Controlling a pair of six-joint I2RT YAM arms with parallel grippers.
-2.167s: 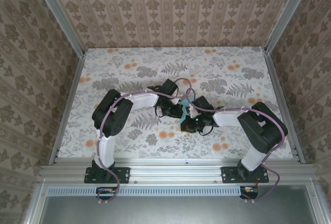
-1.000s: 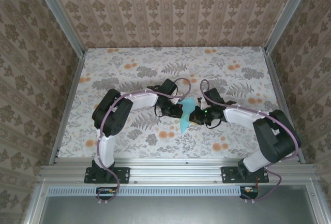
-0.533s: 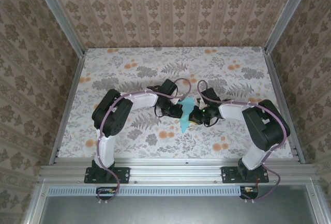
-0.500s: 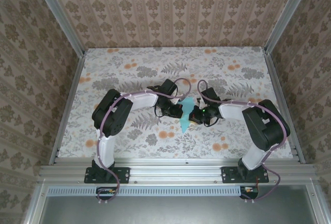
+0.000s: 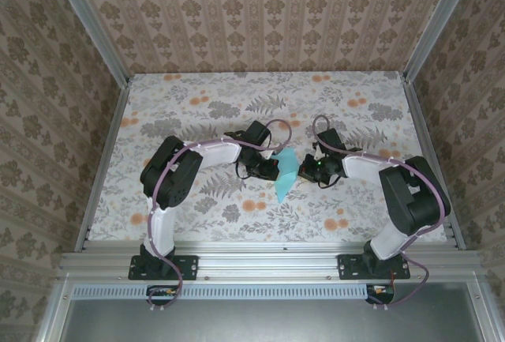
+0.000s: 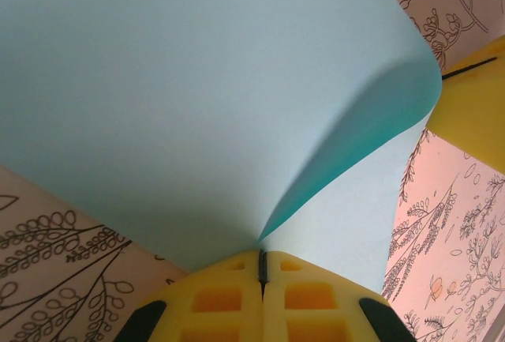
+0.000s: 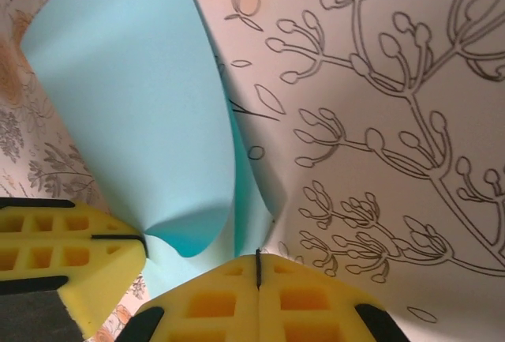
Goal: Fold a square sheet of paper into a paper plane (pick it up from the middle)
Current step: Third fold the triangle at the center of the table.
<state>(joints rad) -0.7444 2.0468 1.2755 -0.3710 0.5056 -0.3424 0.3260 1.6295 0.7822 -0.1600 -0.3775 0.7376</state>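
1. We find the sheet of paper (image 5: 286,174) near the middle of the floral surface (image 5: 197,105), between the tips of the two arms, with only its light turquoise side showing.
2. In the top view the left arm (image 5: 213,151) reaches in from the left and the right arm (image 5: 367,167) from the right. Their tips stand just beside each other with the paper between them.
3. In the left wrist view the left fingers (image 6: 217,298) are pressed together with no gap. An edge of the sheet of paper (image 6: 197,105) is pinched in the seam between the yellow pads.
4. From that pinch the paper fans out away from the camera, and its right part curls over in a soft, rounded bend.
5. The right fingers (image 6: 473,113) appear at the right edge of the same view, just beside the curled part.
6. In the right wrist view the right fingers (image 7: 213,302) are likewise closed tight, and they only touch another edge of the sheet of paper (image 7: 134,97).
7. The left fingers (image 7: 63,239) sit at the lower left of that view, close to the right pair, and the paper bows between the two pairs.
8. The patterned surface (image 7: 379,121) lies beyond the paper.
9. In the top view the paper narrows to a tip that points toward the near edge. We cannot tell whether this tip touches the surface.
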